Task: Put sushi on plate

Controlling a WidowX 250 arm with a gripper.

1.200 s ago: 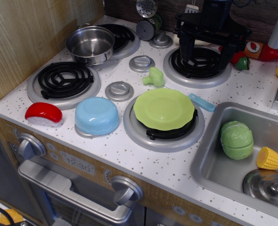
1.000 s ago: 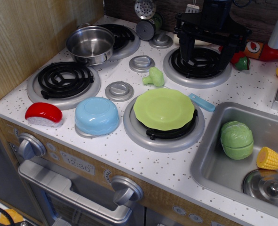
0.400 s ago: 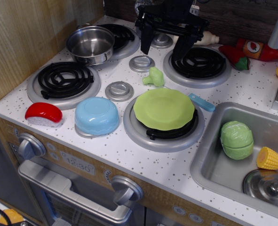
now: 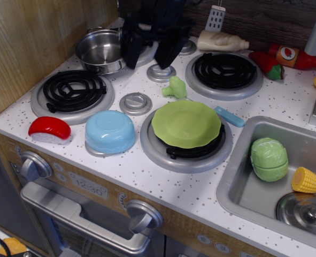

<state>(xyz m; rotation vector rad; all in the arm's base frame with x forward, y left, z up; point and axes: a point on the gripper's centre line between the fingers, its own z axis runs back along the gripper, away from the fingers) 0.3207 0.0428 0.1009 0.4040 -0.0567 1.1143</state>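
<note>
The gripper (image 4: 149, 53), spread wide and empty, hangs over the far-left burners beside the steel pot (image 4: 100, 51), well short of the sushi (image 4: 49, 130) at the near-left corner, left of the blue bowl (image 4: 110, 131) and lime-green plate (image 4: 186, 123).

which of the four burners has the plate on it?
The front right burner, next to the sink: the lime-green plate covers its coil. The steel pot sits partly over the back left coil; the other two coils are bare.

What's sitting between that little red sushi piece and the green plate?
An upturned light-blue bowl sits between the sushi and the plate, on the speckled counter at the stove's front edge. The single camera view shows it plainly.
</note>
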